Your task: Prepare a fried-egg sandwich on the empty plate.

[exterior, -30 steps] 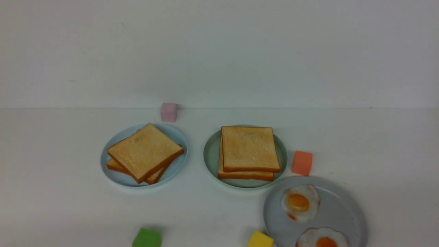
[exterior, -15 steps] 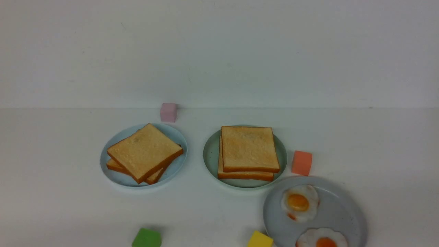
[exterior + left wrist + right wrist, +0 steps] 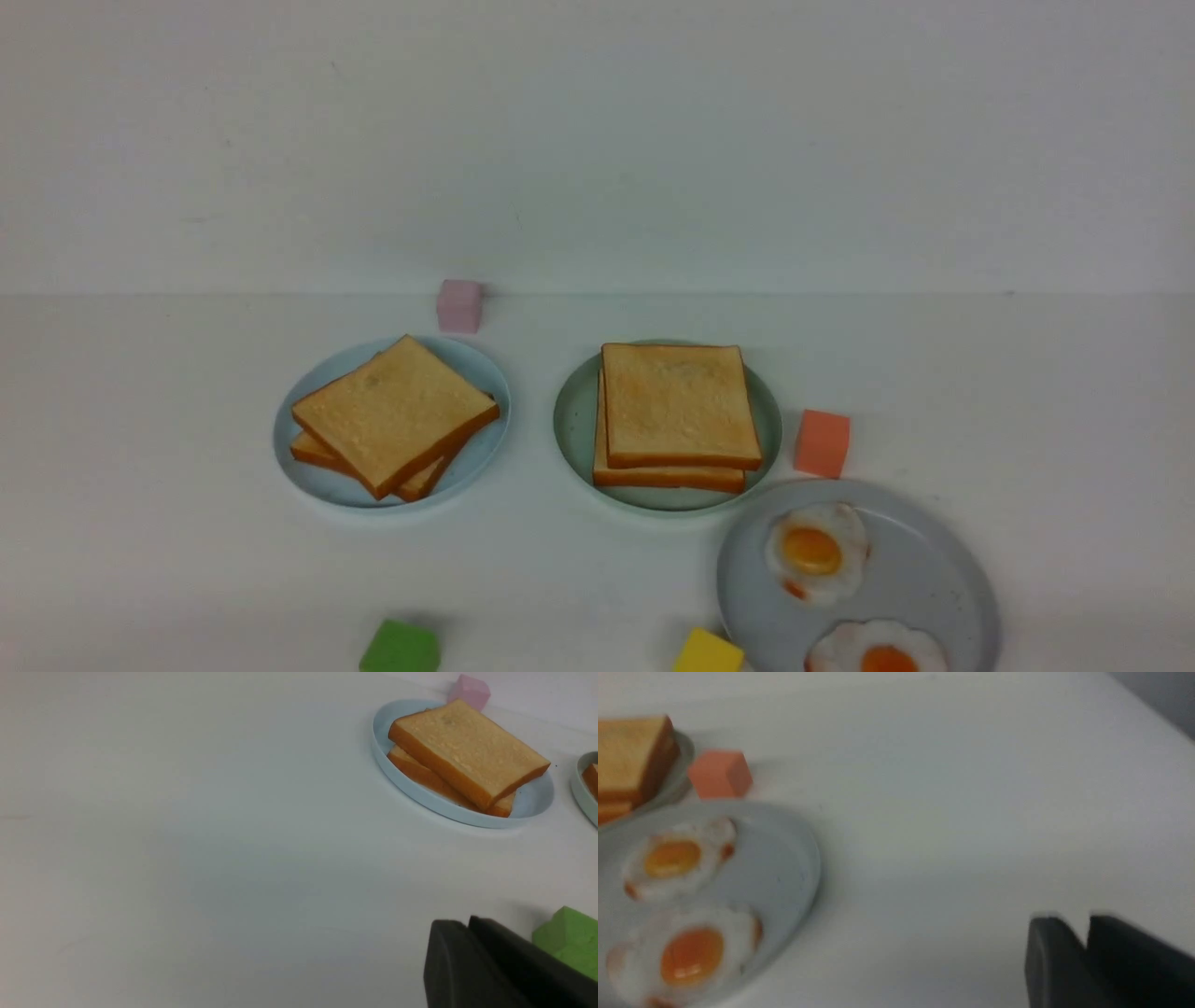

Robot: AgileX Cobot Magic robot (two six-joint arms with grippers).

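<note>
A plain white wall stands behind my white table (image 3: 1027, 392), and neither arm shows in the front view.

At mid-table sits the mint-green plate (image 3: 571, 420), carrying two toast slices (image 3: 677, 406) stacked almost squarely. That is the spot for the fried-egg sandwich, but I can't see any egg white or yolk at the edges between the slices, so I cannot tell whether an egg is inside. If one is there, I'd judge the job essentially done. If not, the top slice has to come off, an egg go in, and the slice go back.

Just beside that plate on my right is an orange cube (image 3: 822, 443). Nearer me is the grey plate (image 3: 934, 569) with two fried eggs (image 3: 814, 551) lying on it. To the left, well apart, a pale blue plate (image 3: 485, 373) holds a skewed toast stack (image 3: 392, 411), with a pink cube (image 3: 459, 305) behind it. A green cube (image 3: 400, 647) and a yellow cube (image 3: 708, 651) sit at the near edge.

My left gripper (image 3: 467, 921) hangs by the green cube, fingers pressed together on nothing. My right gripper (image 3: 1085, 919) is over bare table beside the grey plate, fingers slightly parted and empty.
</note>
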